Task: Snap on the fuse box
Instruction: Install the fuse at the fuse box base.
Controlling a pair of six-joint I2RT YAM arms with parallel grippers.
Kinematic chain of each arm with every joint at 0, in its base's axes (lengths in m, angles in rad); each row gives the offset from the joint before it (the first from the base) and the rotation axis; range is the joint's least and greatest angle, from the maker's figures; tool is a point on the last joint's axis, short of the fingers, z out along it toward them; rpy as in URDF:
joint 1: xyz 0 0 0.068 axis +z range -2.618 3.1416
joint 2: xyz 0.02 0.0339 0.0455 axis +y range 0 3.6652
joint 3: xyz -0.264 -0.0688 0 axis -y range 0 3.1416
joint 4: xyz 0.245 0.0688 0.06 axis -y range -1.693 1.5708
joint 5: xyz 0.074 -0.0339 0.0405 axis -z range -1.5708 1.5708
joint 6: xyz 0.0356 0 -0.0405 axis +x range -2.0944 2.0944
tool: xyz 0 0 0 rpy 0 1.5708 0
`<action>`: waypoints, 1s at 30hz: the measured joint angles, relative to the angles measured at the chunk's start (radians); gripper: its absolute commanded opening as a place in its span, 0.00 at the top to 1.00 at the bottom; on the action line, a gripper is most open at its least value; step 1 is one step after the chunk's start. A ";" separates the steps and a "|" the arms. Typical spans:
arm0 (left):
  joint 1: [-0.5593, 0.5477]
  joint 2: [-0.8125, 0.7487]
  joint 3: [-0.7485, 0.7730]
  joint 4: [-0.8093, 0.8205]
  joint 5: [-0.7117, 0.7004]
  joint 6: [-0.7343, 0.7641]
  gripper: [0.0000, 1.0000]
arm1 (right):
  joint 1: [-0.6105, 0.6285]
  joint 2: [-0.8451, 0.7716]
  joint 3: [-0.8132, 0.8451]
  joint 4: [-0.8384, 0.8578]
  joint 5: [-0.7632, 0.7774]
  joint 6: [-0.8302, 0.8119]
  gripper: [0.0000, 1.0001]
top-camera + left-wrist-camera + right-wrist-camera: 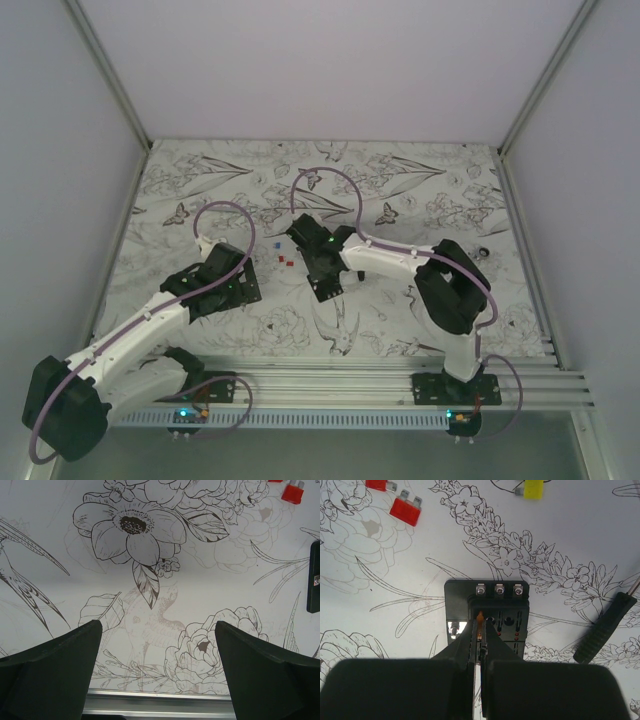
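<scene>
Left gripper [158, 625]: jaws wide apart, holding nothing, well left of the fuse box [487, 605]. Two red fuses [405, 511]: loose, left of the box. Right gripper [480, 632]: closed directly over the box's slots, orange sliver at its tips. Black tool [601, 627]: right of the box.

Left arm [130, 335] and right arm [385, 258]: white links, black joints, looping purple cables [225, 205]; the left tool [157, 625] has dark wedge-shaped fingers [50, 670].

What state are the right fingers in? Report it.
Shut: the right fingers pinch a thin orange piece over the fuse box.
</scene>
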 measured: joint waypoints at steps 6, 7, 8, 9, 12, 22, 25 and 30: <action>0.000 0.000 0.000 0.000 0.002 0.000 0.00 | -0.006 -0.035 -0.069 0.072 -0.010 0.005 1.00; 0.000 0.000 0.000 0.000 0.003 0.000 0.00 | -0.006 -0.042 -0.082 0.086 -0.011 0.005 1.00; 0.000 0.000 0.000 0.000 0.003 0.000 0.00 | -0.006 -0.048 -0.095 0.100 -0.012 0.008 1.00; 0.000 0.000 0.000 0.000 0.003 0.000 0.00 | -0.006 -0.055 -0.109 0.114 -0.013 0.009 1.00; 0.000 0.001 0.000 0.000 0.003 0.000 0.00 | -0.007 -0.072 -0.145 0.152 -0.013 0.016 1.00; 0.000 0.020 0.000 0.000 0.004 0.000 0.00 | -0.022 -0.014 -0.060 0.138 -0.016 0.014 1.00; 0.000 0.020 0.000 0.000 0.004 0.000 0.00 | -0.026 -0.009 -0.060 0.145 -0.018 0.015 1.00; 0.000 0.020 0.000 0.000 0.004 0.000 0.00 | -0.024 -0.052 -0.132 0.203 -0.016 0.016 1.00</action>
